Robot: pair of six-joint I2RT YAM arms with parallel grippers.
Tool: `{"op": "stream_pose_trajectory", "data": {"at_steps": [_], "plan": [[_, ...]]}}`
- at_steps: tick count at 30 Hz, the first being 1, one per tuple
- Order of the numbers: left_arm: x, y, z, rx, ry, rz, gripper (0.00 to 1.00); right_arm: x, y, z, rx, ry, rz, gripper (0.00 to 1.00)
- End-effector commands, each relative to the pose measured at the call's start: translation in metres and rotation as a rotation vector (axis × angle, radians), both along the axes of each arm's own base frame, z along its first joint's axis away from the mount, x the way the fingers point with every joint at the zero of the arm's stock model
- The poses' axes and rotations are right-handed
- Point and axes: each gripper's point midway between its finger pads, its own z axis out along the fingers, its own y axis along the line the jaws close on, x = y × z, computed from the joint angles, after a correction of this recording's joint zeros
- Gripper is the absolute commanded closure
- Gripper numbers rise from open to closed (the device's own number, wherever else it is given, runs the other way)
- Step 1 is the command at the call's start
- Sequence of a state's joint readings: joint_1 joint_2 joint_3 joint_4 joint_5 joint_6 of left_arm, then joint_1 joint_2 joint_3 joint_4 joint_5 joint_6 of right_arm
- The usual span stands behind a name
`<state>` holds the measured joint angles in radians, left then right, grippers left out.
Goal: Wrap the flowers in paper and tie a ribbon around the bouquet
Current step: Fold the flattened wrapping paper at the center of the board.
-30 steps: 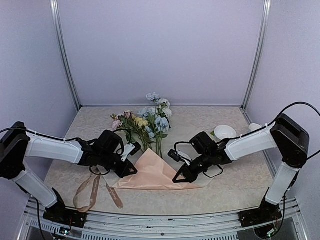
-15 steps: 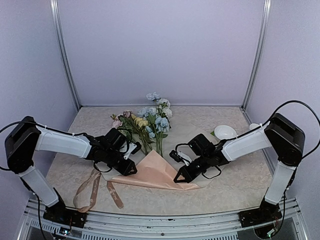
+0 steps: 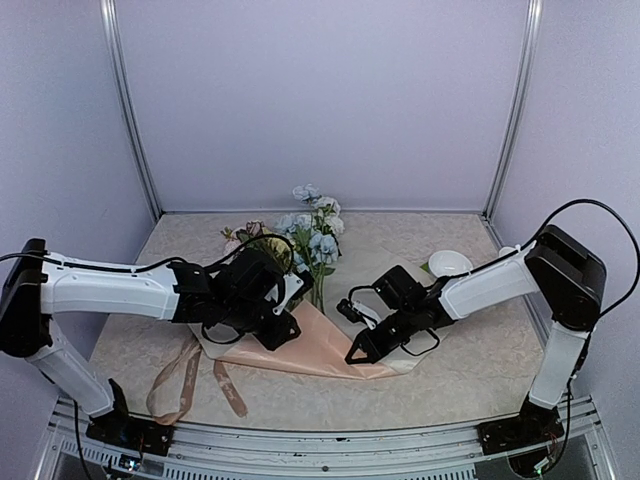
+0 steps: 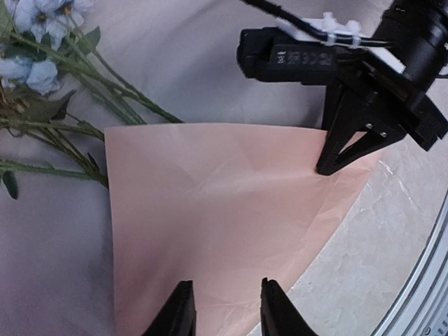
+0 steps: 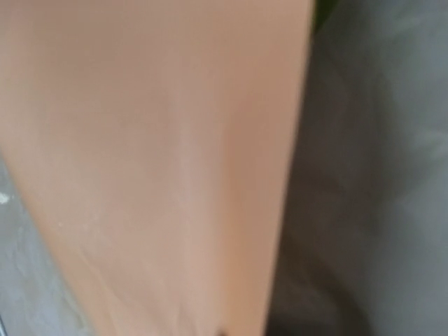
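The peach-pink paper (image 3: 325, 347) lies folded on the table over the lower stems of the flowers (image 3: 305, 235), whose blue, pink and yellow blooms fan out behind it. My left gripper (image 3: 282, 336) hovers over the sheet's left part. In the left wrist view it (image 4: 225, 288) is open, with only paper (image 4: 224, 210) showing between its fingers. My right gripper (image 3: 354, 356) is shut, its tips (image 4: 327, 166) resting on the paper's right corner. Peach paper (image 5: 154, 175) fills most of the right wrist view. The beige ribbon (image 3: 176, 384) lies looped at the front left.
A white bowl (image 3: 450, 263) sits on the table at the right, behind my right arm. Green stems and leaves (image 4: 66, 129) run out from under the paper's far edge. The table's metal front rail (image 3: 320, 440) is close in front of the ribbon.
My left gripper has opened, letting go of the paper's left edge, and has moved right over the sheet. The paper's left side now lies folded over. The right gripper has barely moved.
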<state>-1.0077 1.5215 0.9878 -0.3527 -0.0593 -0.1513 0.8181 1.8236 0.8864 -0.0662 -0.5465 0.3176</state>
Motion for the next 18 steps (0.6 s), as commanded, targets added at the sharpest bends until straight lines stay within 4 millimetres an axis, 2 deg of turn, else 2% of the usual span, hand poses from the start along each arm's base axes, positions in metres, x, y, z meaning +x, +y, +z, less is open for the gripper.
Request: {"op": "stream_pose_trajectory", "data": {"at_steps": [1, 4, 7, 13, 16, 18], "plan": [[-0.016, 0.001, -0.059, 0.095, 0.164, -0.014, 0.77, 0.0, -0.001, -0.011, -0.043, 0.024, -0.018, 1.0], [-0.028, 0.002, -0.083, 0.135, 0.249, -0.031, 0.82, -0.001, -0.003, -0.014, -0.049, 0.029, -0.021, 1.0], [-0.038, 0.012, -0.097, 0.165, 0.31, -0.003, 0.85, -0.002, -0.006, -0.017, -0.059, 0.032, -0.027, 1.0], [-0.063, 0.052, -0.118, 0.199, 0.431, 0.133, 0.87, -0.003, -0.012, -0.018, -0.077, 0.019, -0.038, 1.0], [-0.078, 0.065, -0.123, 0.199, 0.499, 0.188, 0.88, -0.004, -0.014, -0.02, -0.086, 0.018, -0.036, 1.0], [-0.081, 0.081, -0.125, 0.218, 0.508, 0.247, 0.88, -0.005, -0.014, -0.021, -0.086, 0.017, -0.028, 1.0]]}}
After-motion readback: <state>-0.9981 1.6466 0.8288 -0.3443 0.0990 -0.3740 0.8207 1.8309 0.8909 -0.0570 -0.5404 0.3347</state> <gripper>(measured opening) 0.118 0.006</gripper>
